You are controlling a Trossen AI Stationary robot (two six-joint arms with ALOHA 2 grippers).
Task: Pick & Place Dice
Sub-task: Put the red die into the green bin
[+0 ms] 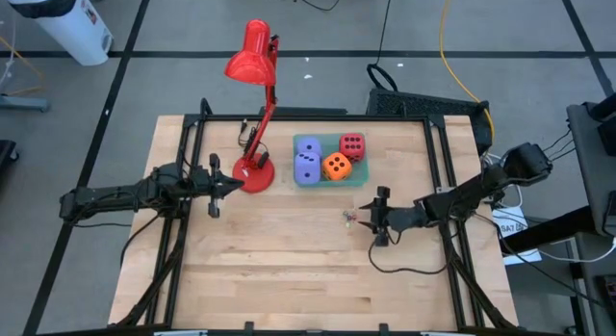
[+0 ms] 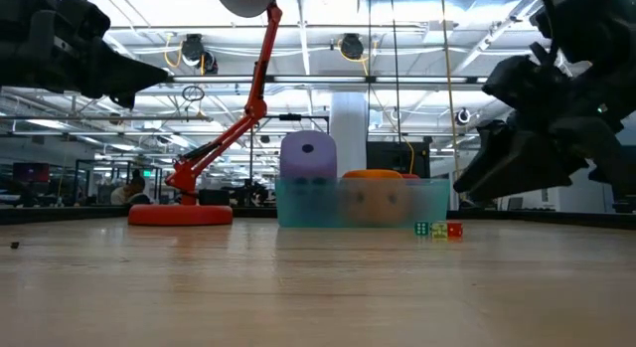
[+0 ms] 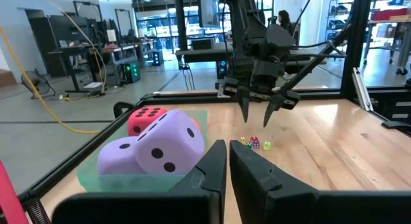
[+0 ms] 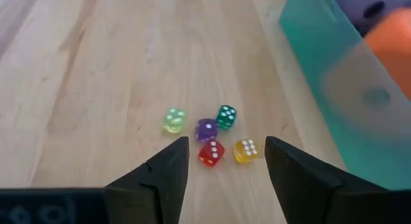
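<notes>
Four soft dice sit in a shallow teal tray (image 1: 362, 175) at the table's far middle: two lavender-blue (image 1: 306, 167) (image 3: 168, 146), one orange (image 1: 336, 166), one red (image 1: 352, 145). Several tiny translucent dice (image 4: 209, 134) (image 1: 349, 217) lie on the bare wood near the tray. My right gripper (image 4: 225, 155) (image 1: 370, 219) is open and hovers just right of the tiny dice, with its fingers apart on their near side; it touches nothing. My left gripper (image 3: 228, 161) (image 1: 237, 185) is shut, empty and held above the table beside the lamp's base.
A red desk lamp stands left of the tray on its round base (image 1: 255, 173), its arm leaning toward the far edge and its shade (image 1: 249, 61) beyond the table. A black frame rail (image 1: 318, 116) runs along the table's edges. Bare wood (image 1: 289, 269) fills the near half.
</notes>
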